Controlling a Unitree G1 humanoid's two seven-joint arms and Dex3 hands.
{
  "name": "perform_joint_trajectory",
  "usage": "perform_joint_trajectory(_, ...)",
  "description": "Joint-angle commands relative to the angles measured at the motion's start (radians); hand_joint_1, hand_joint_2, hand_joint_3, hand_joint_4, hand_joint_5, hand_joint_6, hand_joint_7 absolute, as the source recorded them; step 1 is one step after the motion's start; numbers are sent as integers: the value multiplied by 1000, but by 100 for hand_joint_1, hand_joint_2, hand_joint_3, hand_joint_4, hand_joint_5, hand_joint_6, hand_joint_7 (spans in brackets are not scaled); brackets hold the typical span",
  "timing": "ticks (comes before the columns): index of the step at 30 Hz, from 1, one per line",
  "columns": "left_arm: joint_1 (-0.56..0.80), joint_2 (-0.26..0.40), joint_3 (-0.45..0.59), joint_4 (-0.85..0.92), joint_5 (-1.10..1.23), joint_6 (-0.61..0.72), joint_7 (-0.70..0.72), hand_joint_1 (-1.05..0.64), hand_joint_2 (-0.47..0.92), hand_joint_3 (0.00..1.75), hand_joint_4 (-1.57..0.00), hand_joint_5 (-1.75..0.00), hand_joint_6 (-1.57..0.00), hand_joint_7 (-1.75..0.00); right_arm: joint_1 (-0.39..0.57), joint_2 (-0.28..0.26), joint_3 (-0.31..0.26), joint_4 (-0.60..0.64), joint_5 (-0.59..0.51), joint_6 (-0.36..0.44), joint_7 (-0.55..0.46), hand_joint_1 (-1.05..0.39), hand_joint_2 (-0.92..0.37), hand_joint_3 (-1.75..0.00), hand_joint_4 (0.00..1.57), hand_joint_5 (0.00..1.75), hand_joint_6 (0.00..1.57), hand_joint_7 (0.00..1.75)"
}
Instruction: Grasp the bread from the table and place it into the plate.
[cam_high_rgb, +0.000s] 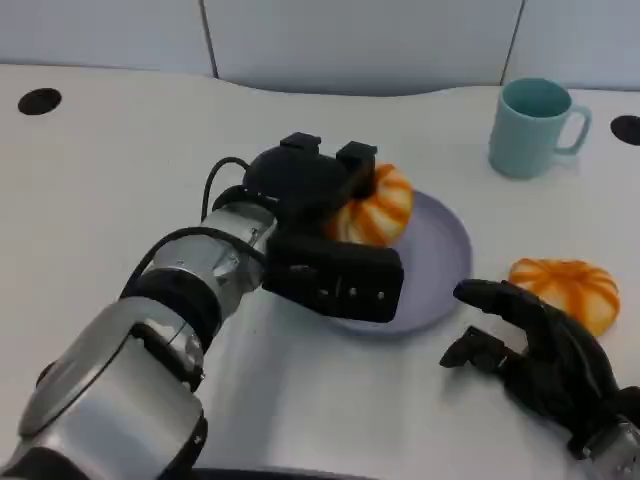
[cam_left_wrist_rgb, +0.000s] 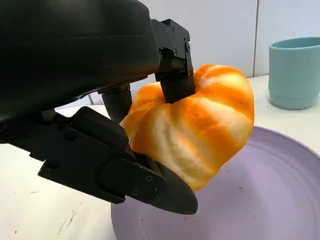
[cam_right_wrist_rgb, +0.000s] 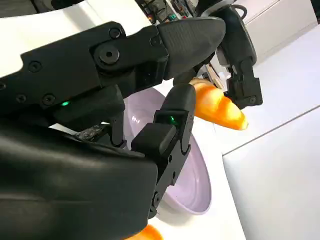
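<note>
1. The left hand (cam_high_rgb: 320, 225) grasps the bread (cam_high_rgb: 375, 208), fingers over its top and thumb beneath, holding it above the lavender plate (cam_high_rgb: 440, 260); in the left wrist view the bread (cam_left_wrist_rgb: 200, 130) hangs clear of the plate's floor (cam_left_wrist_rgb: 260, 200).
2. The plate sits near the middle of the white table (cam_high_rgb: 110, 170), with bare surface toward the table's left edge and near edge.
3. The right hand (cam_high_rgb: 535, 350) rests near the table's near right corner, fingers apart and holding nothing.
4. A second orange-striped bun (cam_high_rgb: 568, 290) lies just beyond the right hand, beside the plate's right rim.
5. A pale teal mug (cam_high_rgb: 530, 125) stands near the far right edge, well apart from the plate.
6. No readable writing shows anywhere.
</note>
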Motion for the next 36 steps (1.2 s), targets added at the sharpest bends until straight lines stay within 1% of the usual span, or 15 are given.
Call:
perform_joint_trajectory(1, -21, 13, 9, -8, -11, -1, 12, -86, 92, 4, -12, -175, -13, -175, 25, -13, -3, 27, -12, 19, -16, -46, -92, -13, 69, 120, 84, 48)
perform_joint_trajectory(6, -16, 14, 13, -8, -17, -11, 12, -86, 92, 4, -17, -175, -21, -175, 25, -15, 0, 24, -16, 21, -16, -46, -92, -13, 69, 120, 84, 47)
perform_joint_trajectory(11, -18, 16, 11, -6, -16, -9, -4, -86, 92, 5, -17, -175, -25, -175, 26, -13, -3, 23, -12, 26, -16, -45, -92, -15, 69, 121, 84, 46)
perform_joint_trajectory(14, -18, 18, 14, -6, -20, -14, -14, -87, 92, 5, -13, -175, -21, -175, 26, -13, -4, 17, -11, 37, -20, -45, -92, -13, 69, 120, 84, 46)
perform_joint_trajectory(16, -18, 20, 14, -6, -20, -18, -19, -89, 92, 6, -8, -175, -15, -175, 27, -13, -3, 14, -12, 36, -20, -45, -92, -14, 69, 120, 84, 45)
perform_joint_trajectory(20, -18, 23, 19, -7, -25, -21, -43, -90, 92, 7, -5, -175, -14, -175, 26, -13, -1, 22, -18, 17, -16, -45, -92, -14, 69, 121, 85, 45)
perform_joint_trajectory(21, -18, 25, 22, -8, -29, -25, -53, -91, 92, 7, -6, -175, -15, -175, 24, -13, -5, 28, -14, 18, -13, -45, -92, -14, 69, 121, 85, 45)
perform_joint_trajectory(22, -17, 27, 25, -8, -31, -27, -61, -92, 92, 6, -4, -175, -21, -175, 22, -12, -8, 33, -11, 18, -11, -44, -92, -13, 70, 120, 86, 45)
perform_joint_trajectory(23, -17, 28, 27, -9, -33, -29, -67, -92, 92, 6, -3, -175, -23, -175, 21, -12, -10, 37, -9, 18, -9, -44, -92, -13, 70, 120, 86, 44)
perform_joint_trajectory(29, -16, 30, 24, -11, -39, -29, -73, -92, 92, 6, -2, -175, -26, -175, 18, -12, -12, 44, -8, 15, -6, -44, -92, -12, 70, 119, 87, 43)
perform_joint_trajectory(30, -29, 43, 20, -12, -41, -40, -138, -92, 92, 6, -2, -175, -26, -175, 19, -12, -9, 41, -12, 10, -7, -44, -92, -13, 70, 119, 87, 43)
perform_joint_trajectory(31, -41, 54, 18, -14, -45, -50, -192, -93, 92, 7, -8, -168, -17, -159, 19, -11, -8, 38, -11, 13, -7, -44, -92, -14, 70, 119, 87, 42)
perform_joint_trajectory(32, -48, 62, 17, -17, -47, -57, -231, -94, 92, 6, -13, -159, -13, -145, 19, -11, -8, 36, -10, 16, -7, -44, -92, -13, 69, 120, 86, 42)
perform_joint_trajectory(34, -56, 69, 22, -26, -54, -61, -271, -94, 92, 6, -16, -155, -10, -136, 18, -10, -10, 35, -6, 23, -7, -44, -92, -13, 68, 121, 87, 42)
perform_joint_trajectory(36, -61, 74, 28, -36, -61, -60, -298, -93, 92, 6, -17, -154, -9, -135, 18, -8, -10, 36, -6, 21, -7, -44, -92, -12, 68, 121, 87, 42)
